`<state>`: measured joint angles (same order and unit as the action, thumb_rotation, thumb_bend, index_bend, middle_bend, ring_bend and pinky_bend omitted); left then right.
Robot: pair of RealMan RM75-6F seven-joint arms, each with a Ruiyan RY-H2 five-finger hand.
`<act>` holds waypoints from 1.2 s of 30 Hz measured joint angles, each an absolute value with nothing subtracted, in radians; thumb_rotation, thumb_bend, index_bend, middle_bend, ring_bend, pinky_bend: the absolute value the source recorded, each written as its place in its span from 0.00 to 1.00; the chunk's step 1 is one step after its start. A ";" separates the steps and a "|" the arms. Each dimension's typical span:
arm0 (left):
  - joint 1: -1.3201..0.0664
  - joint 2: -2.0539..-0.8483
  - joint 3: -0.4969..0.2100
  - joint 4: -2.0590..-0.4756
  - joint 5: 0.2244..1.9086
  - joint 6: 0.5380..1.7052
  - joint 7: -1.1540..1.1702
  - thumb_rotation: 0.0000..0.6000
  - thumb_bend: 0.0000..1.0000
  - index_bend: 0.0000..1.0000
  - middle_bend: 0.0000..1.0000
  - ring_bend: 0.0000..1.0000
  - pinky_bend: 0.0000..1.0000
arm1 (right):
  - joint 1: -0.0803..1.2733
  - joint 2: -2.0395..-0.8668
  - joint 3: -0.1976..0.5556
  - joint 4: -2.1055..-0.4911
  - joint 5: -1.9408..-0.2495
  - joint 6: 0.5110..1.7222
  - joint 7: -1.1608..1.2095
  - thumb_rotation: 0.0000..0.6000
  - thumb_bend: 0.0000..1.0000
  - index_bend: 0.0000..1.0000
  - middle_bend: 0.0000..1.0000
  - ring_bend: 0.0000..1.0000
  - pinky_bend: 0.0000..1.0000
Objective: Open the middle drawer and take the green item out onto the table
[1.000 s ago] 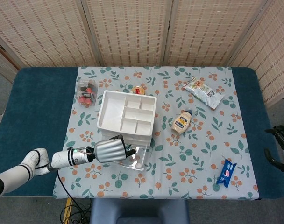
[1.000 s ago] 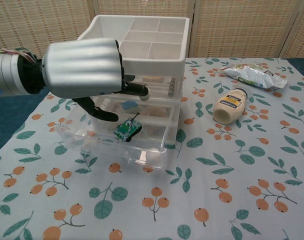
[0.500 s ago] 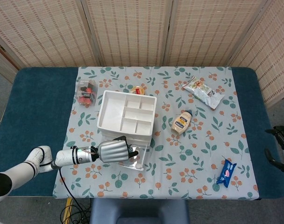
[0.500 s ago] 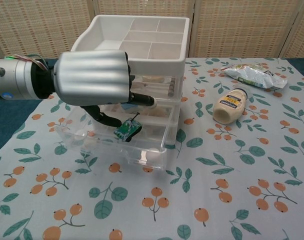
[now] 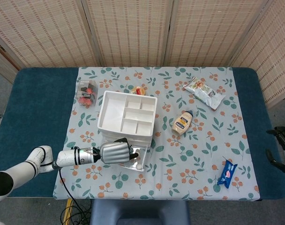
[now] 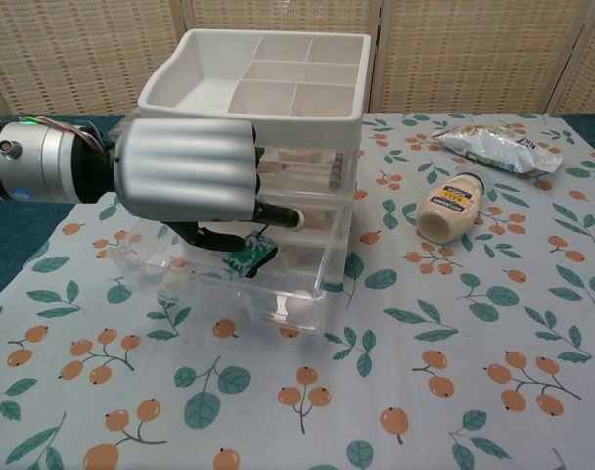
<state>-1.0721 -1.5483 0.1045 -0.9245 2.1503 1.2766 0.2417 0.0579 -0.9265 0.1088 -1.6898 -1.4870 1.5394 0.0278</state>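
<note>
Clear drawer stood open; my left hand had sunk lower inside, fingers touching the green item, grasp uncertain.

The drawer unit stands on the tablecloth, its bottom drawer pulled forward. The green item lies in that drawer, under the left hand. To the unit's right lies a bottle, with a packet behind it.
</note>
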 measured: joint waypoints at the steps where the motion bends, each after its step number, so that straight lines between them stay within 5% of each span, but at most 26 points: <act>1: -1.073 -1.549 0.105 -0.925 2.147 1.273 0.246 1.00 0.36 0.30 0.97 1.00 1.00 | 0.057 -0.927 0.109 -1.689 -1.487 1.540 0.028 1.00 0.39 0.25 0.31 0.21 0.27; 8: -1.074 -1.537 0.104 -0.954 2.109 1.228 0.277 1.00 0.35 0.27 0.96 1.00 1.00 | 0.053 -0.927 0.108 -1.686 -1.483 1.542 0.032 1.00 0.40 0.25 0.31 0.21 0.27; 18: -1.059 -1.487 0.109 -1.027 2.085 1.245 0.294 1.00 0.20 0.27 0.96 1.00 1.00 | 0.062 -0.933 0.110 -1.685 -1.490 1.534 0.031 1.00 0.40 0.25 0.31 0.21 0.27; 36: -1.062 -1.511 0.133 -0.994 2.090 1.232 0.302 1.00 0.20 0.28 0.96 1.00 1.00 | 0.064 -0.930 0.110 -1.698 -1.487 1.530 0.016 1.00 0.40 0.25 0.31 0.22 0.27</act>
<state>-1.0617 -1.5106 0.1332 -0.9943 2.0900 1.2322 0.3023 0.0637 -0.9303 0.1100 -1.6980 -1.4867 1.5297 0.0156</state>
